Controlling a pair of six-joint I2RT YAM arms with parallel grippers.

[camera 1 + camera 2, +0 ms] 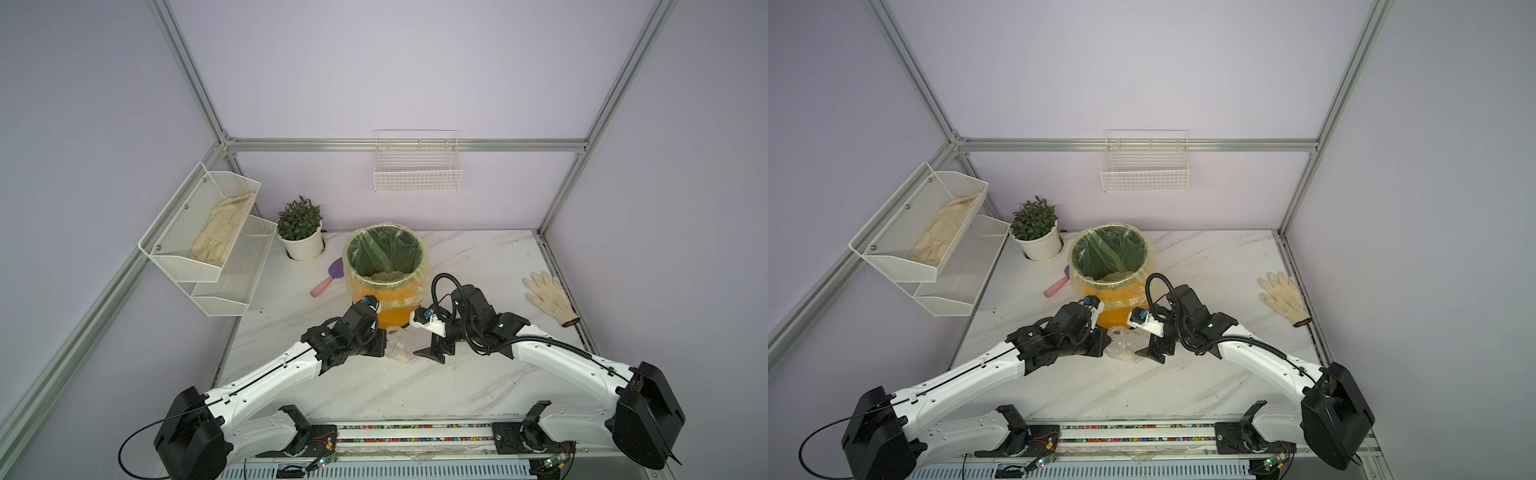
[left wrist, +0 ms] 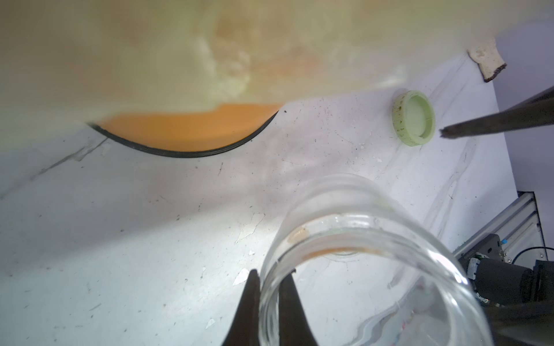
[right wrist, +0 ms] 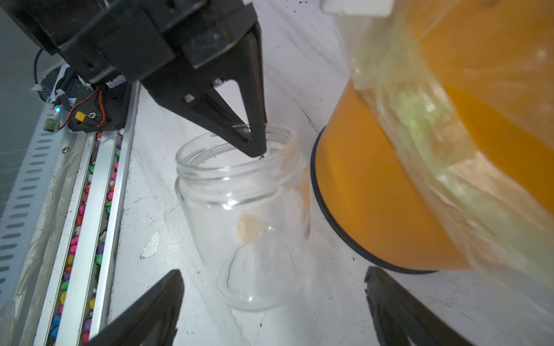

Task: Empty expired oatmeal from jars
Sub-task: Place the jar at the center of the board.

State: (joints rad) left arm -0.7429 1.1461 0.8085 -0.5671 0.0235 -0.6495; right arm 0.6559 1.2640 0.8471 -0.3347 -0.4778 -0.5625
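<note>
Right wrist view: our left gripper (image 3: 254, 146) pinches the rim of the jar (image 3: 242, 215), one finger inside, just beside the orange bin (image 3: 374, 179); our right gripper (image 3: 274, 271) stands released, wide. Nearly empty, the jar seems light, rigid, slick and breakable; we judge the threaded neck the surest hold.

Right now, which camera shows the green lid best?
The left wrist camera: the lid lies whole and unobstructed on the table, past the jar. Both top views miss it, probably hidden under the right arm; the right wrist view does not catch it either.
</note>
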